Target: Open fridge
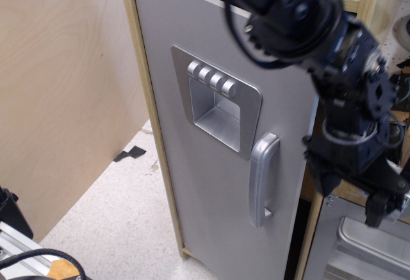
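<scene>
grey laminate forms the flat door of the fridge (pixel 211 164), which fills the centre of the view inside a light wood frame. the door is seen nearly face-on, with a dark gap visible along its right edge beside the wood post. a silver recessed dispenser panel (pixel 218 104) with four small knobs in a row is set in the upper half of the door, and a silver vertical handle (pixel 263 179) is mounted just below and to the right of that panel.

the black arm enters from the top of the view and hangs down at the right. its jaws (pixel 359 193) are located to the right of the door's free edge, at about the height of the handle and apart from it; nothing is seen between them. two dark prongs are spread below the wrist, so the jaws appear parted, though blur softens their outline.

a plain plywood panel (pixel 64 94) stands to the left of the fridge. a speckled floor (pixel 122 216) is seen below it. a grey oven door (pixel 359 248) is partly shown at the lower right, behind the jaws.
</scene>
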Controlling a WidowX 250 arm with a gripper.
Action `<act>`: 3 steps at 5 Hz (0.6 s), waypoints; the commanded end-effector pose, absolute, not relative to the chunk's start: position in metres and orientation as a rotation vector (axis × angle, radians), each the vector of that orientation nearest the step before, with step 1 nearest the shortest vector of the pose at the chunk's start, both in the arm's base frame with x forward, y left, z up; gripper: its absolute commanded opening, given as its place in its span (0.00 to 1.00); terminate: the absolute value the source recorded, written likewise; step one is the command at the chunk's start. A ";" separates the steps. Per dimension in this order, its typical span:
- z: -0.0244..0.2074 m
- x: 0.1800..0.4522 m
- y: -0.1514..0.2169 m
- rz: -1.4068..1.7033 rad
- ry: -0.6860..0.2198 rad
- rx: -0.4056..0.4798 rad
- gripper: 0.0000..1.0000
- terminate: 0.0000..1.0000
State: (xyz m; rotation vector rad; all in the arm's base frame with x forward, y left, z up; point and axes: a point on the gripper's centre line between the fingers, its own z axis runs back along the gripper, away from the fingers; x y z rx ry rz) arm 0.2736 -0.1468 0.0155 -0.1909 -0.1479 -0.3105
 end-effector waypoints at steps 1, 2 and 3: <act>0.044 0.308 -0.160 -0.371 -0.224 -0.172 1.00 0.00; 0.047 0.321 -0.151 -0.378 -0.253 -0.162 1.00 0.00; 0.045 0.328 -0.135 -0.369 -0.253 -0.144 1.00 0.00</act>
